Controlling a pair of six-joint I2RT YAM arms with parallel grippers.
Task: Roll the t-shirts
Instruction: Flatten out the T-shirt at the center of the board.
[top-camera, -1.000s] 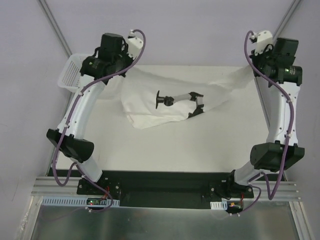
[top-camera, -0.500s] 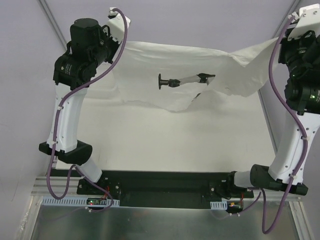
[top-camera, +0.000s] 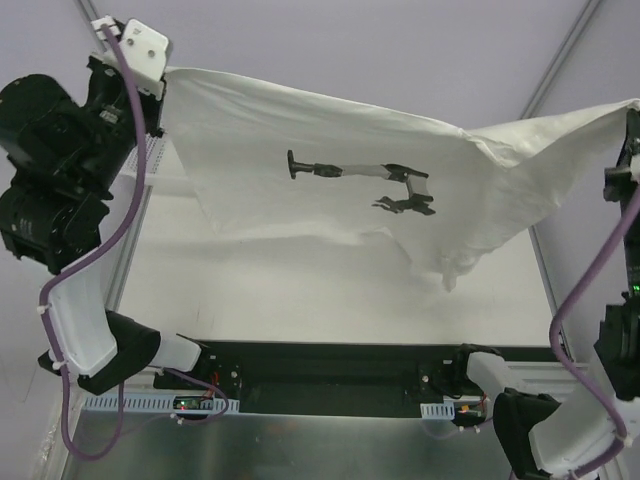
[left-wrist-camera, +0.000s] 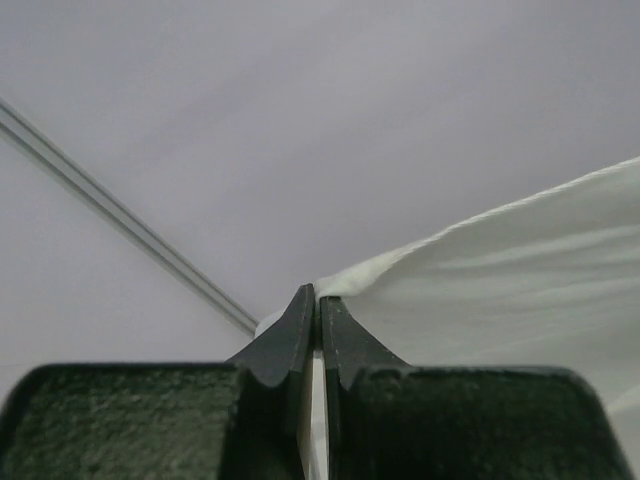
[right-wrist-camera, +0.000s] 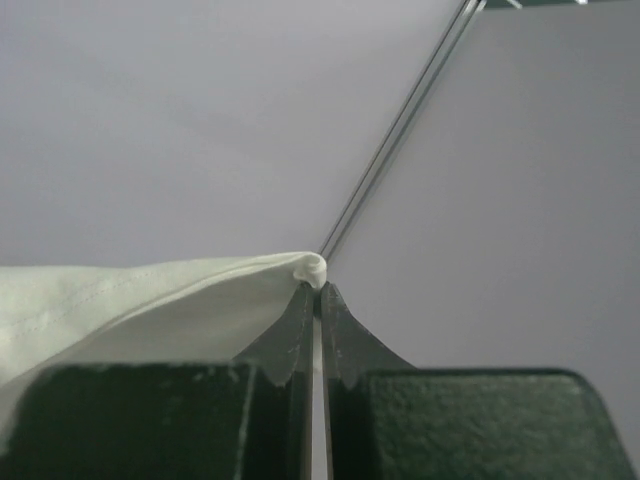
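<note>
Left gripper (left-wrist-camera: 318, 305) clamped the t-shirt (top-camera: 250, 130) at ten o'clock. Right gripper (right-wrist-camera: 318, 295) pinched its three o'clock corner, cloth spread between them.

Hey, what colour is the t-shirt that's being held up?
White t-shirt, with a black-and-grey print in its middle; clearest in the top external view.

A white table (top-camera: 300, 300) sits between pale lilac walls (top-camera: 400, 50) with metal struts (top-camera: 566, 50).

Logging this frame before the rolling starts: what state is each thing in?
t-shirt: held up, spread between both grippers, lower part hanging loose.
left gripper: shut on one t-shirt corner.
right gripper: shut on the opposite corner.
</note>
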